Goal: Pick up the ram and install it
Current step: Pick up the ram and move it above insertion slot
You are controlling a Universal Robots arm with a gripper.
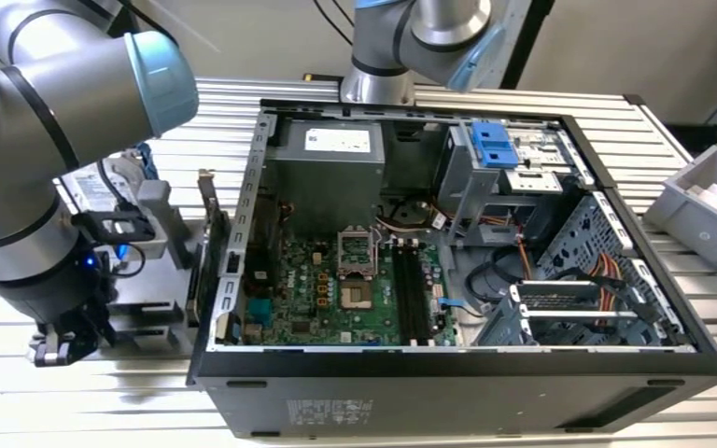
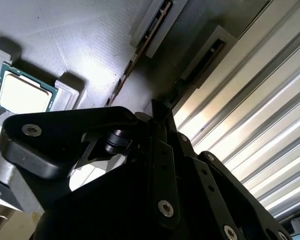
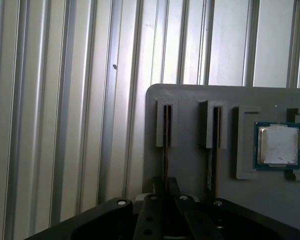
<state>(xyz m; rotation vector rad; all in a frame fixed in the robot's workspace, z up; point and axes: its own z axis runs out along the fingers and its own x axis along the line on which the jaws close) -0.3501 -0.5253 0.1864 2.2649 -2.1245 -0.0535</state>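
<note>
Two rams stand on edge in slots of a grey holder (image 3: 190,165), beside a square silver CPU chip (image 3: 277,146). In the first wrist view my gripper (image 3: 166,189) has its two fingers pressed close on either side of the ram (image 3: 166,145) that is farther from the CPU. The other ram (image 3: 211,150) stands free in the neighbouring slot. The second wrist view shows the same: a fingertip (image 2: 161,111) sits at the end of the held ram (image 2: 205,62). In the exterior view the gripper (image 1: 66,341) hangs low at the left of the open computer case (image 1: 458,373).
The motherboard's long black memory slots (image 1: 409,289) lie inside the case next to the CPU socket (image 1: 356,252). A ribbed metal table (image 3: 65,100) surrounds the holder. A grey bin (image 1: 713,210) stands at the exterior view's right. A second arm's base (image 1: 384,84) rises behind the case.
</note>
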